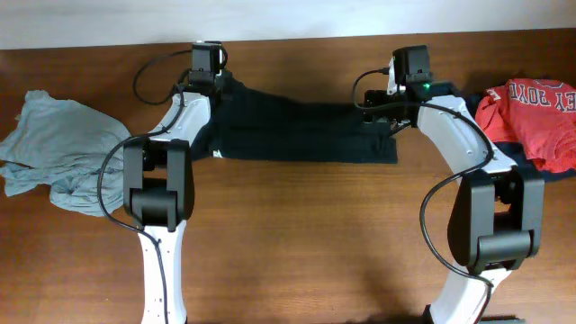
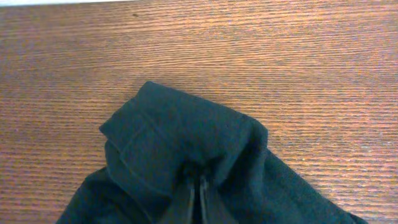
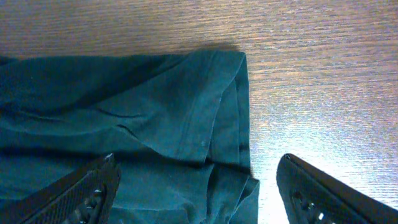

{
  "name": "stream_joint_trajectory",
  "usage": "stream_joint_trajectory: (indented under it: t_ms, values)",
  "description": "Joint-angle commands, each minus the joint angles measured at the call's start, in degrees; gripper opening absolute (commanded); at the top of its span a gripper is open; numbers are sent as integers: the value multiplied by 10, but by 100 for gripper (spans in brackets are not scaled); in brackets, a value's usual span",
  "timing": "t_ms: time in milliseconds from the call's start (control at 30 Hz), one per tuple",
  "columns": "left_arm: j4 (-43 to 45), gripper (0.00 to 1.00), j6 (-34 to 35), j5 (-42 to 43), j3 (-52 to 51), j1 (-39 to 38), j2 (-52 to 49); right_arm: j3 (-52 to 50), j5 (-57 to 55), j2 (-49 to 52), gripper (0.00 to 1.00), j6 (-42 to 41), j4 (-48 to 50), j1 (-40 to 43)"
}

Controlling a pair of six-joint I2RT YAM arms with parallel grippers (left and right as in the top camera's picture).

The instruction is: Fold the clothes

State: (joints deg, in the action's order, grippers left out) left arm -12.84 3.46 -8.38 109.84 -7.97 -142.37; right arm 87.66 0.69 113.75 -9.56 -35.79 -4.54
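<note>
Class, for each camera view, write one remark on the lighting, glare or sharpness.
Overhead: even light, soft shadows beside the arms, the black T-shirt a near-featureless dark patch. Left wrist: the grain of the table is sharp; the shirt looks dark teal. Right wrist: white glare on the wood beside the shirt's edge; the fingertips of the right gripper look slightly soft.
</note>
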Motion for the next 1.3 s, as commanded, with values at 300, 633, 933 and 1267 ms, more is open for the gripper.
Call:
stream_joint_trajectory:
  t_ms: [300,633,933,1267]
  values:
    - [-182,1,0,-4,148,-4,-1,7,12,22,72,3,-3,0]
    - [-250,0,-1,-4,162,-20,-1,7,57,99,72,25,62,-4]
    - [-255,1,-1,-4,162,-24,-1,7,48,111,51,34,90,-25]
    - [-265,1,-1,-6,162,-24,5,7,31,111,4,33,92,-25]
